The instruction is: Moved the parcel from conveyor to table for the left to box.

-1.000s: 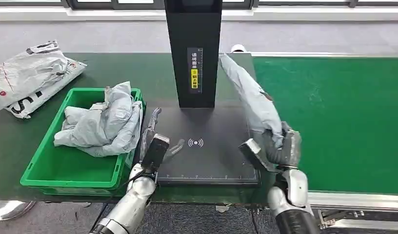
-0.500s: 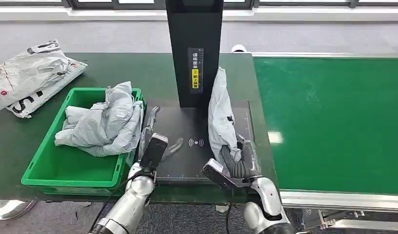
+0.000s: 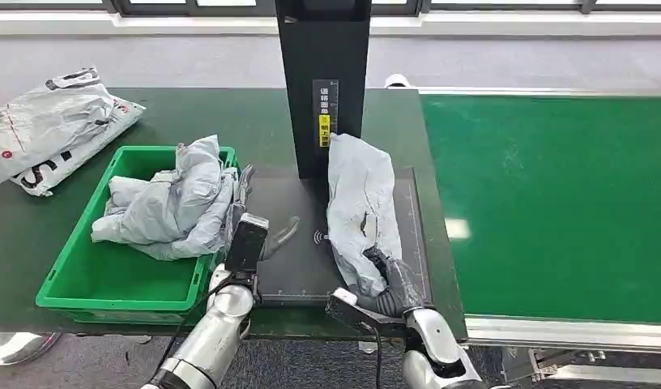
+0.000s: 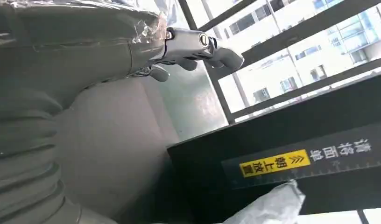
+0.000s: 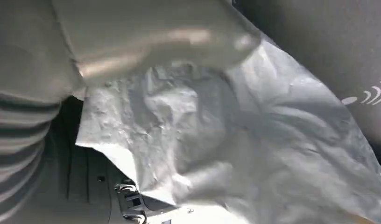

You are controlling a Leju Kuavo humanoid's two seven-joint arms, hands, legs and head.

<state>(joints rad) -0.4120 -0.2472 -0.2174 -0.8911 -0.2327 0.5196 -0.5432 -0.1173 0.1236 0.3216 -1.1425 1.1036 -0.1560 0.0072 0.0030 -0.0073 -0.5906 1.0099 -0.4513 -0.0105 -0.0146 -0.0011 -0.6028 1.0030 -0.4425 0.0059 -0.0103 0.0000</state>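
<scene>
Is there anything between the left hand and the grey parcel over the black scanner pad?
Nothing visible. The left hand hovers open at the pad's left edge, and only bare pad surface separates it from the parcel. The right hand grips the parcel's near end.

Parcel (image 3: pixel 360 207): one grey plastic mailer bag, soft and heavily creased, which I see held tilted over the black scanner pad (image 3: pixel 299 259) of the table (image 3: pixel 189 113), its far end raised in front of the black upright column (image 3: pixel 321 81) and its near end gripped in my right hand (image 3: pixel 392 285). It covers part of the white wireless mark printed on the pad (crumpled skin shows close up in the right wrist view (image 5: pixel 254 140)). Conveyor (image 3: pixel 554 203): green belt, beside the table on the right.
</scene>
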